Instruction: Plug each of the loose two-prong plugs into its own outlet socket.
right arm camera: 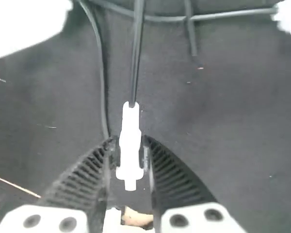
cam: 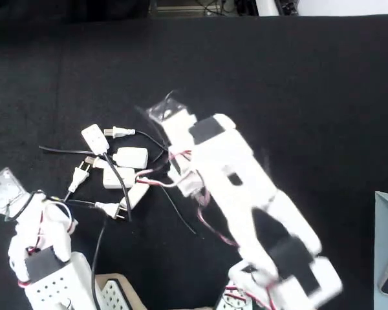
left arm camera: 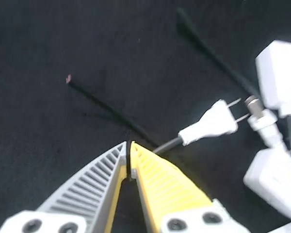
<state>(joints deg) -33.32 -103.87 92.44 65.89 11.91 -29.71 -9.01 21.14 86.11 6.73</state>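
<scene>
The right gripper (right arm camera: 129, 143) has its dark ribbed fingers (right arm camera: 85, 177) clamped across the body of a white plug (right arm camera: 130, 119). The plug's black cord (right arm camera: 136, 53) runs away over the black surface (right arm camera: 233, 121). In the high view this gripper (cam: 163, 112) sits just to the right of a cluster of white outlet sockets (cam: 130, 156). The left gripper (left arm camera: 129, 144), low at the left of the high view (cam: 3, 187), has its grey and yellow fingers (left arm camera: 167, 182) pressed together on nothing. Near their tips lies a loose two-prong plug (left arm camera: 211, 124), prongs pointing toward the sockets. At the right edge stands what may be a grey bin (cam: 385, 219); its contents cannot be made out.
</scene>
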